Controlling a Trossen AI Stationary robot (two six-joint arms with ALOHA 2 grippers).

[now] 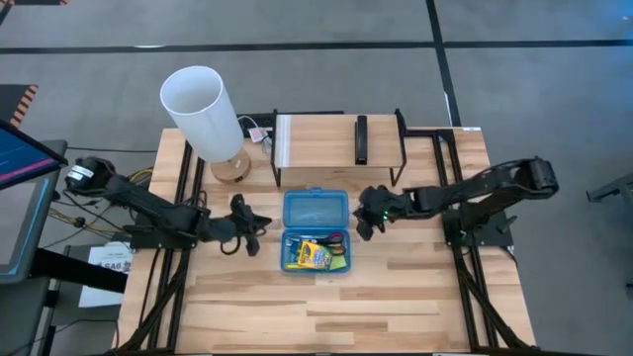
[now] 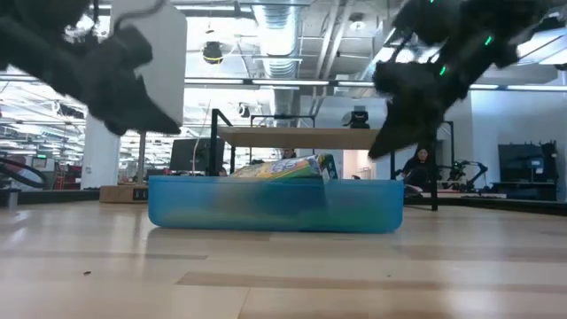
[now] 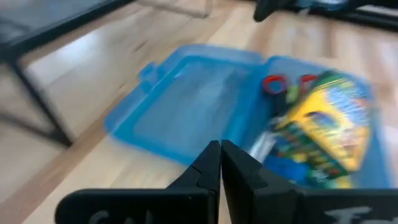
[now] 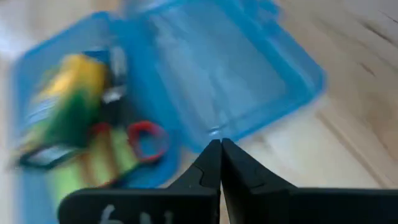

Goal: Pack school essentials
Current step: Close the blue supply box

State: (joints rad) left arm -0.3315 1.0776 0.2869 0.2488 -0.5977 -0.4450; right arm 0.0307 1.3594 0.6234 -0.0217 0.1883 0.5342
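One crayon box [image 1: 315, 256], one scissors [image 1: 337, 238] and other supplies fill the case [image 1: 315, 210]; both grippers' fingers [image 3: 211, 163] closed, empty.

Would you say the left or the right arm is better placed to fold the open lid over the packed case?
Probably the right. Its gripper, shut, hangs beside the open lid; the left gripper, also shut, sits slightly higher, on the other side of the case. The margin is small.

Table [image 1: 396, 297]: pale wood planks, smooth, faint sheen. Case [image 1: 315, 210]: translucent blue plastic, glossy. Crayon box [image 1: 315, 256]: printed card, slight gloss. Scissors [image 4: 148, 138]: red plastic handles. Lamp shade [image 1: 203, 111]: matt white
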